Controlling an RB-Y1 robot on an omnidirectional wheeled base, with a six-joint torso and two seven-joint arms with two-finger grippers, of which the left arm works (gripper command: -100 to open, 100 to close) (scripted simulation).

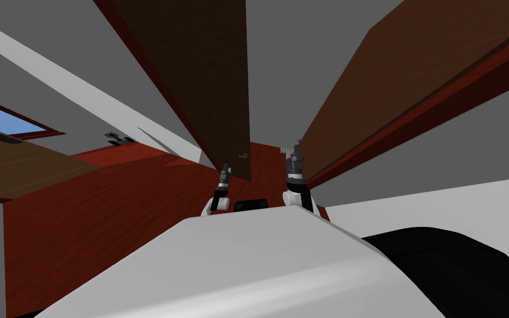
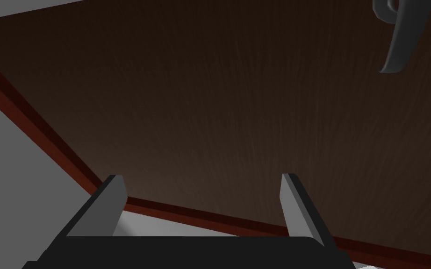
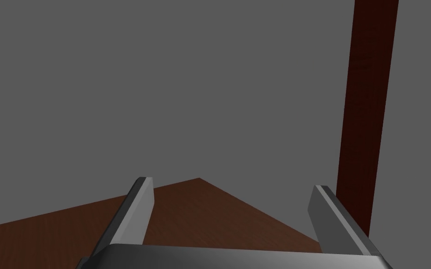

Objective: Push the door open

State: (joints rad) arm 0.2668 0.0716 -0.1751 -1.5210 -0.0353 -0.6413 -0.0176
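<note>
Grey walls [image 1: 281, 66] rise over a red-brown floor [image 1: 110, 210], with a blue-paned window [image 1: 5, 118] far off to the left. Left of the middle, the left jaws stand wide, their fingers [image 2: 109, 205] about a third of the wrist view apart with nothing between them, pointed at the door [image 1: 203, 83]. That door is a dark brown, wood-grained panel straight ahead in the head view, its lower end just above the left arm's tip. A red-brown strip [image 2: 200, 215] runs along its edge by the fingertips. Whether the fingertips touch the panel, I cannot tell. A grey curved handle [image 2: 399, 37] sits on the door's face, beyond the fingers and well apart from them. Right of the door, the right jaws are also wide and hold nothing. They face a plain grey wall above a brown wood panel, with a dark red upright strip [image 3: 369, 116] just beside one finger. Farther right, a second brown panel [image 1: 413, 83] slants away.
</note>
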